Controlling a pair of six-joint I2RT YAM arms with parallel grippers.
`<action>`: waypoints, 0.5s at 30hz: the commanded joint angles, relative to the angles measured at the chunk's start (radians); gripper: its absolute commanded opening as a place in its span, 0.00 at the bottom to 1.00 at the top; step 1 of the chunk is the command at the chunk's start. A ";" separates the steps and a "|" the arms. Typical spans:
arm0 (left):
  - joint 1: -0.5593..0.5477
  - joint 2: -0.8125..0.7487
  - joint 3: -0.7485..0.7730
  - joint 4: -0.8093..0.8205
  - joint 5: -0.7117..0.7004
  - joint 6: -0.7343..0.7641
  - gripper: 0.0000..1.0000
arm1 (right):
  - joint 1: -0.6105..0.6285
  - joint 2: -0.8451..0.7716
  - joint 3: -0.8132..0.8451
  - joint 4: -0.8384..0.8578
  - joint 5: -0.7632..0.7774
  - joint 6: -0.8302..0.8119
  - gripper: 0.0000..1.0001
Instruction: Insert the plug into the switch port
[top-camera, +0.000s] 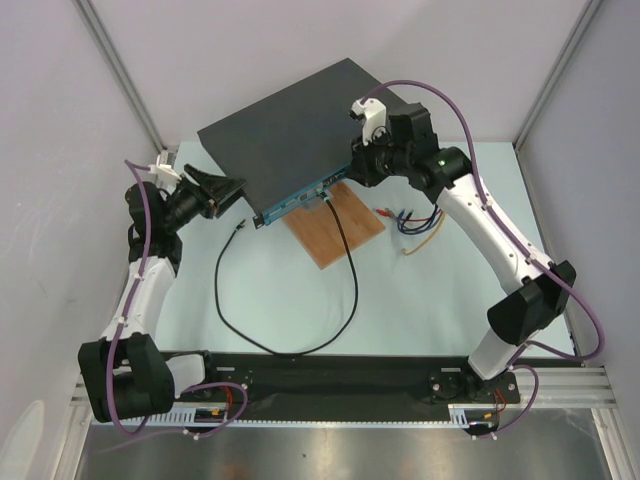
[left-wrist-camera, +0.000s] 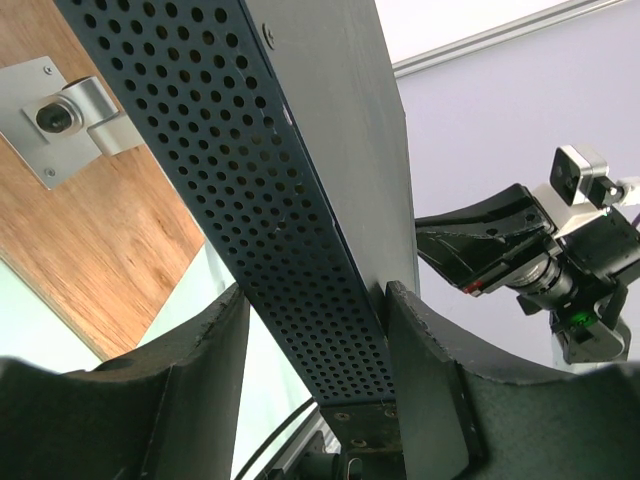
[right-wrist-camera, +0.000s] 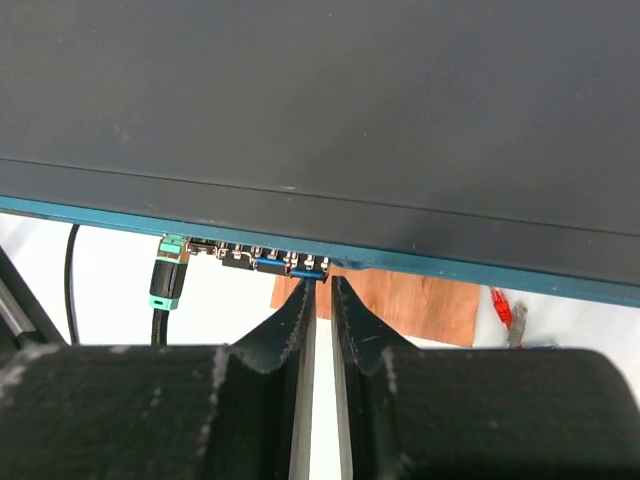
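Switch (top-camera: 290, 130) is held up well above the far middle of the tabletop (top-camera: 420, 300), turned at an angle, its teal front face (right-wrist-camera: 100, 208) towards the arms and its front edge over the wooden board (top-camera: 340, 235). Left gripper (top-camera: 232, 190) sits at medium width across the switch's left end, a finger on either side of the perforated side wall; judged a bracing hold. Right gripper (right-wrist-camera: 318, 288) is narrow, nearly closed, with only a thin slit between the fingers. Its tips are at the port row and nothing is visibly pinched. Plug (right-wrist-camera: 165, 283), with a teal boot, stands at a port near the left of the row, just beside the right gripper and not touched by it. It looks entered, but full seating cannot be told from here. Step in hand, as judged: press the plug home. To do it well, put the closed fingertips squarely on the back of the boot, push straight along the port's axis without sideways lean, and let the left gripper take the reaction so the switch does not shift. Count: one switch; one black cable (top-camera: 225, 310) with one plug at the switch and one free end (top-camera: 238, 226) on the tabletop; one wooden board; one small cluster of loose wires (top-camera: 412, 220), number unclear.
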 joint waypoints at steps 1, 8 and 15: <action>-0.057 0.026 0.036 0.049 -0.002 0.080 0.00 | 0.026 0.007 -0.067 0.268 0.066 0.031 0.14; -0.057 0.024 0.036 0.036 -0.002 0.088 0.00 | 0.036 0.006 -0.106 0.395 0.094 0.067 0.12; -0.067 0.024 0.028 0.036 -0.008 0.091 0.00 | 0.049 0.013 -0.137 0.461 0.100 0.089 0.11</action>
